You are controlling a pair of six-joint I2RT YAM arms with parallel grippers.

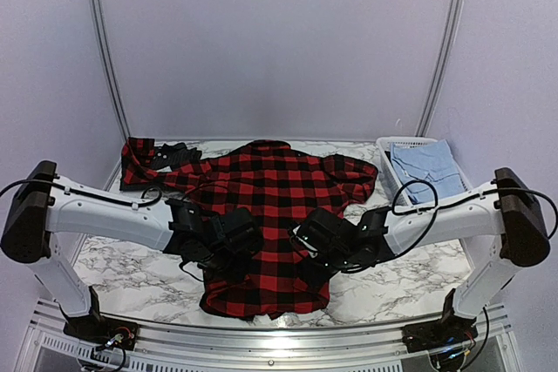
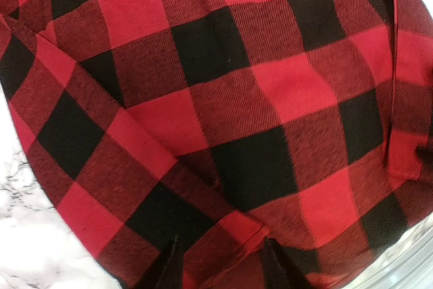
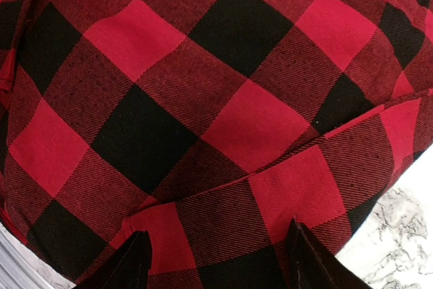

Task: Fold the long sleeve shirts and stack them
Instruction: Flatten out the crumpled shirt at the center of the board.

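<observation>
- two arms reach in from the bottom corners of the overhead view, each a white tube shell with black joints, and both meet over the lower half of the shirt.
- left gripper (image 2: 223, 265): two dark fingers (image 2: 166, 269) show at the bottom edge of its wrist view, set partly apart, with a raised fold of plaid cloth between them. whether they pinch that fold or only rest on it, i cannot tell.
- right gripper (image 3: 220, 258): two dark fingers (image 3: 308, 262) at the bottom of its wrist view stand wide apart, released, tips down on flat cloth beside a hem fold. nothing is bunched between them.
- one plaid shirt (image 1: 270, 185) lies spread in the middle of the overhead frame. it is soft woven twill in large red and black squares, its hem toward the bottom of the frame and its collar toward the top.
- its two sleeves differ: one sleeve (image 1: 139, 167) runs out to the upper left and bears a black patch whose print is too small to read. the other is folded in at the right shoulder.
- one table (image 1: 131, 259), white marble pattern with grey veins, shows around the shirt.
- one white plastic basket (image 1: 405, 141) sits at the upper right, just beside the shirt's right shoulder.
- one light blue cloth (image 1: 427, 172) lies folded inside it.
</observation>
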